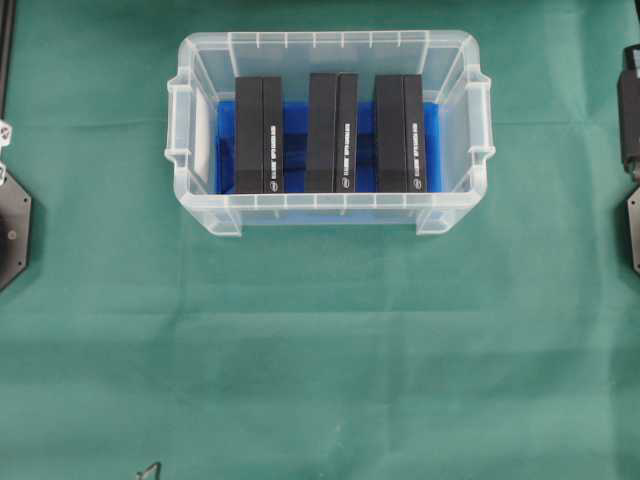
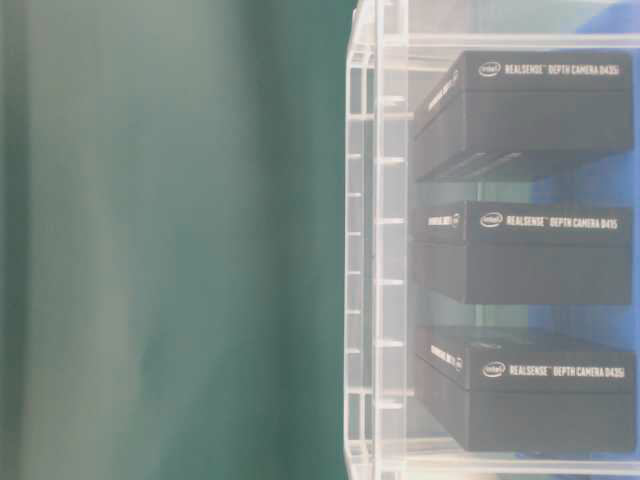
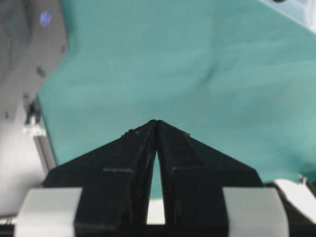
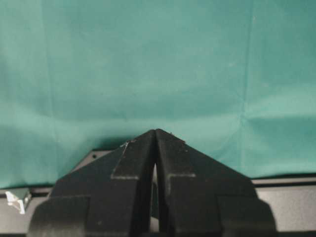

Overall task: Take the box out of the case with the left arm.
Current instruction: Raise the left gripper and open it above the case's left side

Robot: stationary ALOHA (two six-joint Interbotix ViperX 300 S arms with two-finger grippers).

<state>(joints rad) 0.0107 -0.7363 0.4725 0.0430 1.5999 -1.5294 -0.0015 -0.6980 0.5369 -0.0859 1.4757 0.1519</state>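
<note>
The case (image 1: 325,40) is a clear plastic tub at the back middle of the table, with a blue cloth (image 1: 297,150) on its floor. Three black boxes stand on edge inside it, side by side: left (image 1: 258,135), middle (image 1: 332,132) and right (image 1: 400,133). The table-level view shows them through the case wall (image 2: 375,250), with white lettering on each box (image 2: 530,110). My left gripper (image 3: 156,122) is shut and empty over bare green cloth, far from the case, whose corner (image 3: 296,10) shows at the top right. My right gripper (image 4: 155,131) is also shut and empty.
Green cloth (image 1: 320,350) covers the whole table. Black arm mounts sit at the left edge (image 1: 10,225) and the right edge (image 1: 630,130). A grey base plate (image 3: 24,74) lies left of my left gripper. A small metal piece (image 1: 150,468) pokes in at the front edge.
</note>
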